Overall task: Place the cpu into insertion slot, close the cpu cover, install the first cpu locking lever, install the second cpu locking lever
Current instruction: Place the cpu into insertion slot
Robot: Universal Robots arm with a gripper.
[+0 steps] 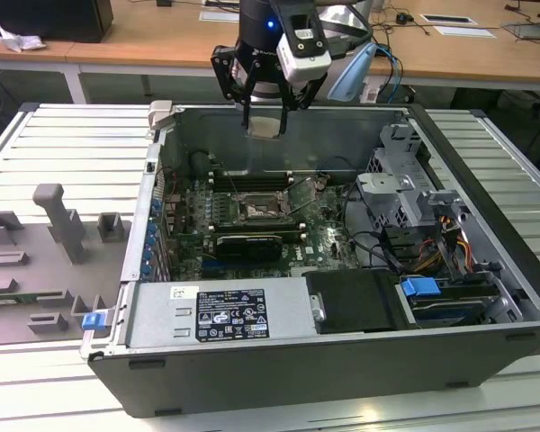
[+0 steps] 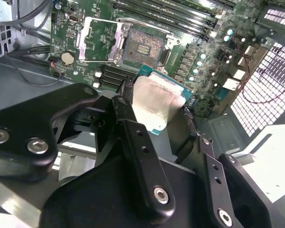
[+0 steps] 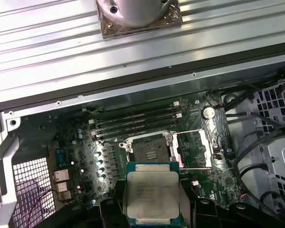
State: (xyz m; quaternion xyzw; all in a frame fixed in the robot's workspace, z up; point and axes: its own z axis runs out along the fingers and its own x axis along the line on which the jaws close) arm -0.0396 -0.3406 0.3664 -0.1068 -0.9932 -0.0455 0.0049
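Silver-grey cpu sits clamped flat between my gripper's fingers, up in the air over the open computer case. Down on the green board the insertion slot lies bare, its cpu cover swung open beside it.

Bright, even room light; glare whitens the cpu in the second wrist view; the computer case is dimmer inside.
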